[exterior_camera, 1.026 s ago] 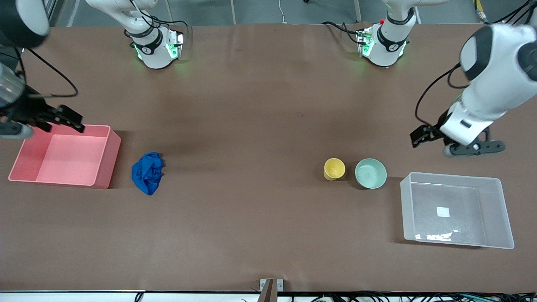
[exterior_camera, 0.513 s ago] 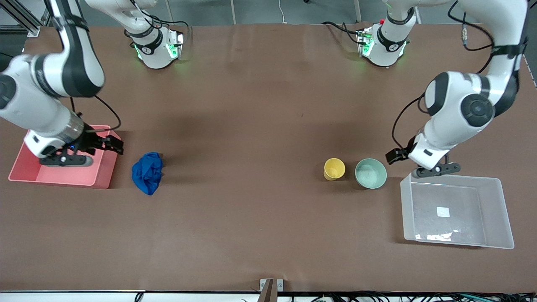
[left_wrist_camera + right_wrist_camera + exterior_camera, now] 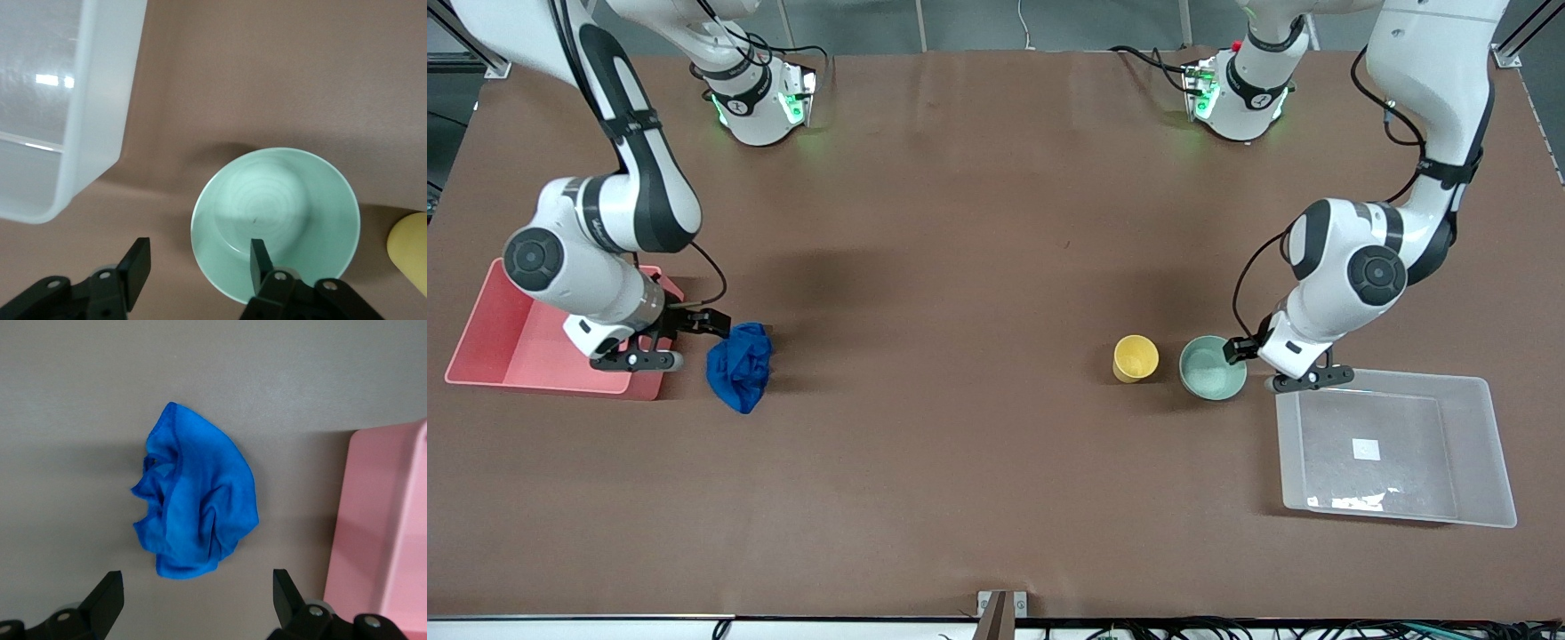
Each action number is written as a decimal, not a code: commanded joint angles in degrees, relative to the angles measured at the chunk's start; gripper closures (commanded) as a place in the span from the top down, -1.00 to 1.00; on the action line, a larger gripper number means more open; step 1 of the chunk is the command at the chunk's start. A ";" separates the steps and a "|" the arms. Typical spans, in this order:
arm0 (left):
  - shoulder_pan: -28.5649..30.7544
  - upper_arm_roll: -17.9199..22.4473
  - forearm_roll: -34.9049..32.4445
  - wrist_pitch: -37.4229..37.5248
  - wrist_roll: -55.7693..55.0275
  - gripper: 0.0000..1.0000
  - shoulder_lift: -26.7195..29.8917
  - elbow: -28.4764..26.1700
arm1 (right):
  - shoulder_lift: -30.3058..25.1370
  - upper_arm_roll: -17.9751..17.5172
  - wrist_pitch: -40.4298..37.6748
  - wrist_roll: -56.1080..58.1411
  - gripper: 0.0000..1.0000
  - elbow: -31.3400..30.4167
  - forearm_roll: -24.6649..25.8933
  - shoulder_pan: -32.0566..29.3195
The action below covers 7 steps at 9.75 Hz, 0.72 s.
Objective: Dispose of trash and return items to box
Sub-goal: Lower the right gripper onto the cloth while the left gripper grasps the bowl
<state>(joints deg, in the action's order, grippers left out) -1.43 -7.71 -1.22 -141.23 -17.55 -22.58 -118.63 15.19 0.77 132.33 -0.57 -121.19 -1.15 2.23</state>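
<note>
The blue cloth lump [image 3: 740, 366] lies on the table beside the pink tub [image 3: 480, 351]. My right gripper [image 3: 713, 324] is open and low at the cloth's edge; in the right wrist view [image 3: 197, 593] the cloth [image 3: 197, 513] lies just ahead of its spread fingers. The yellow cup [image 3: 1136, 357] and the mint-green bowl [image 3: 1212, 367] stand side by side. My left gripper [image 3: 1234, 349] is open at the bowl's rim on the side of the clear box [image 3: 1498, 480]. In the left wrist view [image 3: 198, 267] one finger is over the bowl [image 3: 275, 213] and the other is outside it.
The pink tub also shows in the right wrist view [image 3: 387, 533], close beside the cloth. The clear box [image 3: 60, 100] stands close to the bowl toward the left arm's end, and the cup's edge [image 3: 410, 250] shows in the left wrist view.
Both arms have swung in and come down. My right gripper moved from over the pink tub to the blue cloth. My left gripper came down from high up to the bowl's rim.
</note>
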 commanded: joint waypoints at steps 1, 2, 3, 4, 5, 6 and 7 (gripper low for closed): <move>0.11 -0.03 -0.71 -2.72 -0.73 0.15 -3.60 0.07 | 3.60 -0.07 4.41 -0.22 0.97 -0.19 -0.17 -0.21; 0.11 -0.03 -0.63 -3.52 -0.73 0.12 -4.31 0.07 | 5.62 -0.07 7.13 -0.22 0.97 -0.19 -0.17 -0.21; 0.11 -0.03 -0.63 -3.87 -0.73 0.04 -5.10 0.15 | 6.95 -0.07 8.11 -0.31 0.97 -0.19 -0.17 -0.12; 0.11 -0.03 -0.63 -4.14 -0.73 -0.10 -5.19 0.15 | 8.00 -0.07 8.64 -0.31 0.95 -0.19 -0.17 -0.12; 0.11 -0.03 -0.63 -4.14 -0.73 -0.40 -5.11 0.07 | 9.06 -0.07 10.65 -0.40 0.93 -0.27 -0.25 0.06; 0.11 -0.03 -0.63 -4.14 -0.81 -0.62 -5.11 0.07 | 10.11 -0.07 11.19 -0.40 0.73 -0.19 -0.25 -0.03; 0.20 -0.03 -0.63 -4.14 -1.25 -0.73 -5.11 0.07 | 10.12 -0.15 11.02 -0.40 0.17 -0.19 -0.25 0.32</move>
<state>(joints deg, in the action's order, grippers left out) -1.37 -7.69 -1.22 -144.28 -17.67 -26.02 -118.55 25.25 0.80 142.93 -0.58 -121.26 -1.15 2.27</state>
